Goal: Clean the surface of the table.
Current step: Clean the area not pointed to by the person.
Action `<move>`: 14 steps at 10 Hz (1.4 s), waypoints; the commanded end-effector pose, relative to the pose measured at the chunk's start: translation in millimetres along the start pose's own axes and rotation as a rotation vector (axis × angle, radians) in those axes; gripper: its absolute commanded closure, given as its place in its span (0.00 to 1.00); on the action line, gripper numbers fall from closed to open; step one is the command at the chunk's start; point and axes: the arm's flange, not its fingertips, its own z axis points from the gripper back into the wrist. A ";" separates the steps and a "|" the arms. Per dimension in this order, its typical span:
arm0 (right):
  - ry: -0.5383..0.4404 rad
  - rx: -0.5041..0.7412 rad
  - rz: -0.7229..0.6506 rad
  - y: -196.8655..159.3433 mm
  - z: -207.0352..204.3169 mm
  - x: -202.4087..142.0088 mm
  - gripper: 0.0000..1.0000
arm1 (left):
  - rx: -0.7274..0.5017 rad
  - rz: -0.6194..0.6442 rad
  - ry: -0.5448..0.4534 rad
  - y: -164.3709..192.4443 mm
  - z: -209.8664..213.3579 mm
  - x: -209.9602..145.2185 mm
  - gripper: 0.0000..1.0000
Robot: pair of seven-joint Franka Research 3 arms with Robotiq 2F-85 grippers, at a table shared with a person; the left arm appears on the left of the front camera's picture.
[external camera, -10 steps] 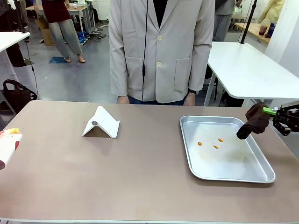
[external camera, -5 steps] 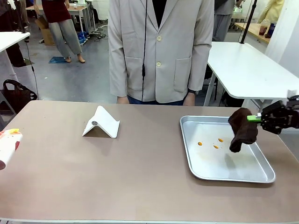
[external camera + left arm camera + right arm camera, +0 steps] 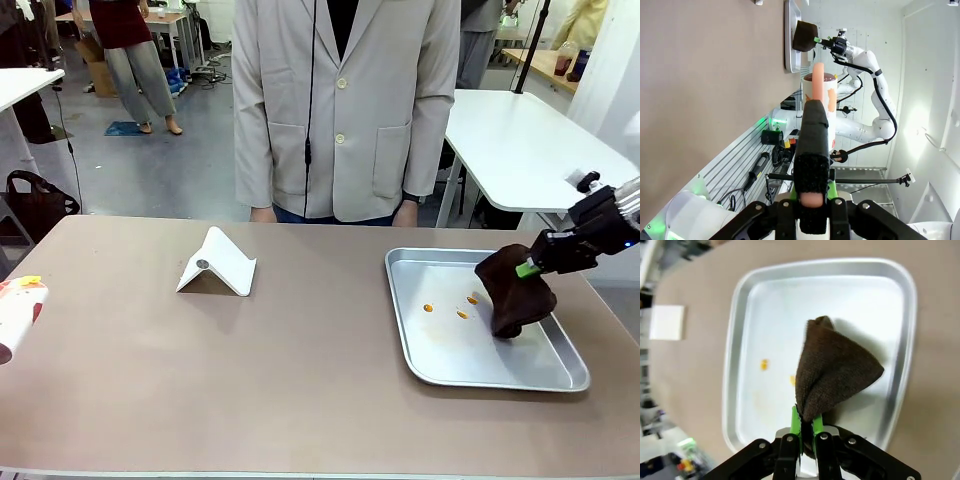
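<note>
Since a second ago the right gripper [image 3: 524,268] has swung from the tray's right rim in over the tray [image 3: 398,322], and the brown cloth [image 3: 515,292] has come with it. Its green-padded fingers are pinched on the top corner of the cloth. The cloth hangs in a cone, and its lower end reaches the tray floor in the right half. Three small orange spots [image 3: 461,314] lie on the floor just left of the cloth, apart from it.

From the right wrist, the gripper [image 3: 803,427] holds the cloth [image 3: 835,372] over the shiny tray [image 3: 775,315], with two of the spots [image 3: 763,364] beside it.

The table [image 3: 300,390] spans the front view, brown with a pale near edge. The tray rests on its right part. A white folded stand [image 3: 217,263] sits left of the middle, well apart from the tray. At the left edge lies a white container [image 3: 15,312] with red and yellow print too small to read.

From the left wrist, the left gripper [image 3: 814,115] shows two black fingers close together with a peach strip between them. I cannot tell whether they grip it. Farther off are the table [image 3: 705,100], the tray and the cloth [image 3: 804,36].

A person in a pale grey jacket [image 3: 345,110] stands at the far side.
</note>
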 end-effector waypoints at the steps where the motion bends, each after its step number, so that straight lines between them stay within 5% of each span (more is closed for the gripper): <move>1: 0.056 -0.083 -0.006 0.0 -12.5 14.3 0.90 | -0.005 -0.005 0.000 -3.1 -0.9 -1.7 0.79; 7: 0.075 0.038 -0.099 -4.9 -93.4 23.8 0.90 | -0.005 -0.005 0.000 -3.1 -0.9 -1.7 0.79; 14: 0.151 0.212 -0.045 36.8 -156.0 11.0 0.90 | -0.005 -0.005 0.000 -3.1 -0.9 -1.7 0.79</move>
